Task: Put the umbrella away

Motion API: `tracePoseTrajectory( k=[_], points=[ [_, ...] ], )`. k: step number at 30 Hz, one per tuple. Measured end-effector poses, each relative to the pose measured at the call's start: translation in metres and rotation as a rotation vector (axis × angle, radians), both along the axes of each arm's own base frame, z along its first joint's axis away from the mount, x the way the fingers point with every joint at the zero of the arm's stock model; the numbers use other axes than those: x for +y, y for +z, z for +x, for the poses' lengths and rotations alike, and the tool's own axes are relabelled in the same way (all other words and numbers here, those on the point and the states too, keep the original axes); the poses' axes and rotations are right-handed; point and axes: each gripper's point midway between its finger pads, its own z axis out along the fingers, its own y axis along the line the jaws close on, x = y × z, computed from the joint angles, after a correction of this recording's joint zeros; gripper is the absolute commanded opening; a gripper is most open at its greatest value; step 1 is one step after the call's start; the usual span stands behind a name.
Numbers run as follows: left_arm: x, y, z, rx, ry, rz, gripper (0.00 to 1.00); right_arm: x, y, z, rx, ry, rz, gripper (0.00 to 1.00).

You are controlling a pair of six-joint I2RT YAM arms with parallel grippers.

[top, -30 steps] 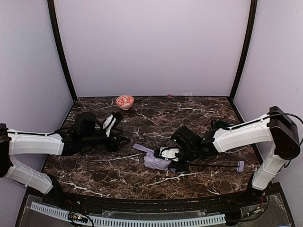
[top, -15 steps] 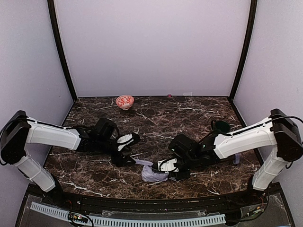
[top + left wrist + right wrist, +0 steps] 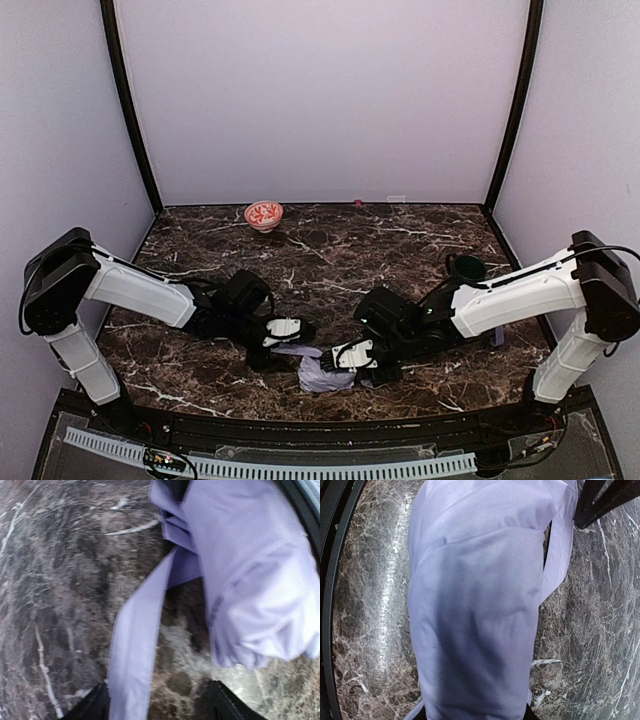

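Left gripper (image 3: 283, 333) had slid right to the umbrella (image 3: 318, 376) at the lower middle, jaws apart around its loose flap (image 3: 132, 650). Right gripper (image 3: 348, 356) squeezed the umbrella tight. Closing too high could let the flap slip away.

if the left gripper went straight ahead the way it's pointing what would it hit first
Most likely the loose lavender strip of the umbrella, which lies between the left gripper's open jaws; how close it is remains unclear.
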Motion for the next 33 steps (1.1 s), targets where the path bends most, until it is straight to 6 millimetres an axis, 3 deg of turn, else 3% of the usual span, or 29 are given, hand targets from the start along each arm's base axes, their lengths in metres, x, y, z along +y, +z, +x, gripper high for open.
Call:
tracePoseTrajectory(
  k=[2,6,9,11,15,25,33],
  points=[
    [-0.003,0.003,0.011,-0.057,0.013,0.006,0.57,0.0,0.0,-0.001,0.003,0.001,-0.001,0.0],
    [-0.002,0.005,0.032,-0.174,0.04,0.043,0.56,-0.006,0.006,-0.006,0.013,0.004,-0.008,0.0],
    [-0.003,0.006,0.038,-0.221,0.04,0.06,0.49,-0.008,0.011,-0.008,0.016,0.008,-0.005,0.0],
    [-0.006,0.005,0.04,-0.239,0.031,0.068,0.38,-0.007,0.011,-0.009,0.019,0.009,-0.002,0.0],
    [-0.015,0.002,0.041,-0.253,-0.005,0.083,0.01,-0.009,0.01,-0.01,0.026,0.012,-0.01,0.0],
    [-0.024,0.001,0.063,-0.323,0.035,0.119,0.0,-0.008,0.009,-0.016,0.038,0.02,-0.012,0.0],
    [-0.055,0.004,0.09,-0.377,0.036,0.079,0.0,0.008,-0.001,-0.019,-0.021,0.035,-0.004,0.0]
  ],
)
